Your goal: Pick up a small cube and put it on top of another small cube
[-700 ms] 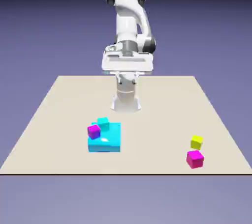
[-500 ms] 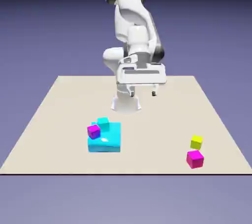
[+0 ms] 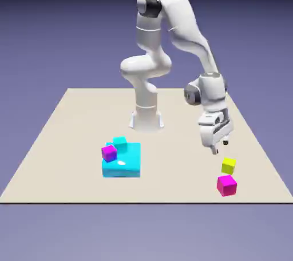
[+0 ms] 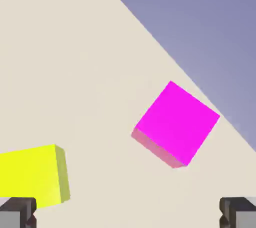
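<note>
I have the gripper (image 3: 221, 145) hanging above the table (image 3: 68, 134) with its jaws spread wide and nothing between them. In the hand view both grey fingertips (image 4: 17, 212) sit at the bottom corners, far apart, with only bare table top between them.

The yellow-green cube (image 3: 229, 166) rests on the table just below the gripper and slightly toward the exterior view's right; the fingertips are above it and not touching it. Through the hand view the same cube (image 4: 32, 176) lies just above the left fingertip, partly cut off by the picture's edge, so it is off to one side of the gap rather than centred in it.

A magenta cube (image 3: 226, 185) sits on the table just beyond the yellow-green one, nearer the table's front edge, close to it but apart. In the hand view it (image 4: 175, 124) is turned corner-on, ahead of the gripper and close to the table's edge.

Well away from the gripper, toward the exterior view's left, a large cyan block (image 3: 122, 162) carries a second magenta cube (image 3: 109, 153) and a small cyan cube (image 3: 120, 142) on top.
</note>
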Available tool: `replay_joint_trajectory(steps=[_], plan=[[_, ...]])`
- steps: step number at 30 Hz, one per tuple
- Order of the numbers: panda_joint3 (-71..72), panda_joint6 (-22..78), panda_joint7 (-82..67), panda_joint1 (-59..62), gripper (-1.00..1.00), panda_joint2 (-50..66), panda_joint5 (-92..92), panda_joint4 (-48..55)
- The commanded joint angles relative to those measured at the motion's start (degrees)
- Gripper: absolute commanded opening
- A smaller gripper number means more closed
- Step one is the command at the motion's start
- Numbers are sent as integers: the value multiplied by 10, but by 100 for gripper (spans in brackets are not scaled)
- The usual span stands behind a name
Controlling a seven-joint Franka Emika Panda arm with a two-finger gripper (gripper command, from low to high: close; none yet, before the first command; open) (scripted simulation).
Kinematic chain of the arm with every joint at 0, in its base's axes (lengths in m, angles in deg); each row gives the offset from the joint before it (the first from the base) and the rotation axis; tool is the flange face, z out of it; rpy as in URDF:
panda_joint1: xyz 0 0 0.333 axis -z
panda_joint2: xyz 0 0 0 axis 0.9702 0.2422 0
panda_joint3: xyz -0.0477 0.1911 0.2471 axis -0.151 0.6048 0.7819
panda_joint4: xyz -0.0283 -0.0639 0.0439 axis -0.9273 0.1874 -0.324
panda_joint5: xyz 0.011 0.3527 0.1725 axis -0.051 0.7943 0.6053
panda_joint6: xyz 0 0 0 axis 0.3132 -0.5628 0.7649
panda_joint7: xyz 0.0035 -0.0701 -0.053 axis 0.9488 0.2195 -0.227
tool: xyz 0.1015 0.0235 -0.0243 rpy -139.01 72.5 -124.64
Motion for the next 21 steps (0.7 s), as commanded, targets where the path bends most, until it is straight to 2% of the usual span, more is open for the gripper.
replay_joint_trajectory(steps=[1,3,10,11,18,21], plan=[[5,1,-10,-12,0,21,2,7],[7,1,-12,-16,0,26,3,8],[-31,-80,-4,-54,0,155,-13,57],[-31,-80,-4,-54,-100,155,-13,57],[6,-1,-12,-17,-100,31,2,10],[-5,27,42,41,-100,-32,-8,-24]])
